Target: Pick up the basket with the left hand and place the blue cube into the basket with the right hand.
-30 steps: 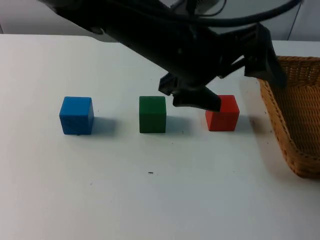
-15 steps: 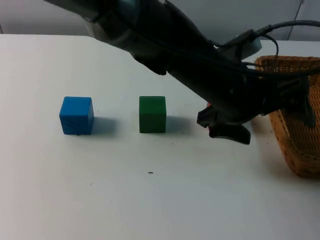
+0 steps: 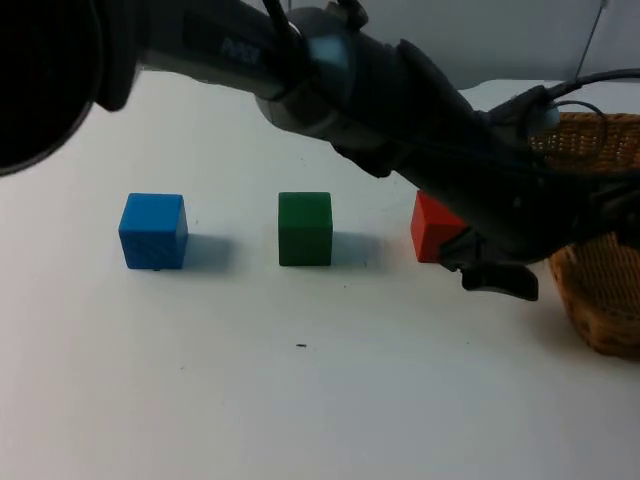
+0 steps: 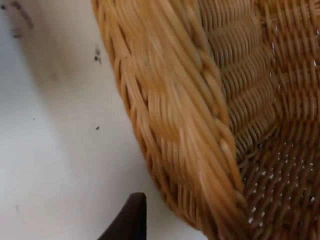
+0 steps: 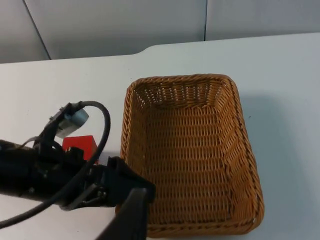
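Hovering at the basket (image 3: 600,300) rim, left gripper (image 3: 497,277) fingers open.

A white worktop (image 3: 300,400) spreads wide, marked by a few small dark specks; its far edge meets a grey partition wall (image 5: 120,25) split by thin vertical seams; the light is soft and even, laying faint shadows across the white surface.
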Controlling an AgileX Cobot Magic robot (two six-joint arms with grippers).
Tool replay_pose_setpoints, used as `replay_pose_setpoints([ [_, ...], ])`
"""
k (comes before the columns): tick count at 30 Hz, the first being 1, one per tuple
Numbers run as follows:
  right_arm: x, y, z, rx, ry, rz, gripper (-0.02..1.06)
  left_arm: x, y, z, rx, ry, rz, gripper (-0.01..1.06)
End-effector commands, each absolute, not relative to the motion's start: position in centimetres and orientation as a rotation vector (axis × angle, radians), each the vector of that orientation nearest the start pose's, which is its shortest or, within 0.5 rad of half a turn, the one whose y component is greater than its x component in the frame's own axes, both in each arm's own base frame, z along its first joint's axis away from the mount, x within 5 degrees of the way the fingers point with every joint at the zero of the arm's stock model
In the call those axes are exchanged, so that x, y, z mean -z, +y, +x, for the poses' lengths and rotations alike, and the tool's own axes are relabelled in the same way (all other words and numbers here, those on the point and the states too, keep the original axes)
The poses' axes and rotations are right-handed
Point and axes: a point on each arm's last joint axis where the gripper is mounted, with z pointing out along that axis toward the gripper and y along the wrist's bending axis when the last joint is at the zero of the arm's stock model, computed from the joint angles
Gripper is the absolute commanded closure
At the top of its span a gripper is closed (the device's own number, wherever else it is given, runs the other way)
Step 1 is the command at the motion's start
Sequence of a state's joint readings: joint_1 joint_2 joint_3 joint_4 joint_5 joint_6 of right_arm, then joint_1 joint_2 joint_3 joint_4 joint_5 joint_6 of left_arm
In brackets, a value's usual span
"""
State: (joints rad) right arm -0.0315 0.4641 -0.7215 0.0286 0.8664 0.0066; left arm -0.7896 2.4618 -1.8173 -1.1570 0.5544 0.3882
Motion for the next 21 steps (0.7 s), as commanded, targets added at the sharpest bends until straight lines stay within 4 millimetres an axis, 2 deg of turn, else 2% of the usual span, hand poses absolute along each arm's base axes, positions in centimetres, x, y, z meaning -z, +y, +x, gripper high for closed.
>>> replay_pose_setpoints([
  [1,-34.7,-0.1,7.3,-0.014,2.076,0.047,0.0,-10.0,-41.1,33.4,1.204,2.601,0.36,0.01],
  [10,-34.7,0.1,7.3,-0.045,2.073,0.053,0.0,-10.0,-41.7,33.3,1.161,2.56,0.294,0.01],
  [17,-34.7,0.1,7.3,-0.045,2.069,0.053,0.0,-8.4,-42.2,32.5,1.149,2.593,0.317,0.01],
  [21,-34.7,0.1,7.3,-0.045,2.074,0.053,0.0,-8.3,-42.4,32.4,1.143,2.581,0.349,0.01],
])
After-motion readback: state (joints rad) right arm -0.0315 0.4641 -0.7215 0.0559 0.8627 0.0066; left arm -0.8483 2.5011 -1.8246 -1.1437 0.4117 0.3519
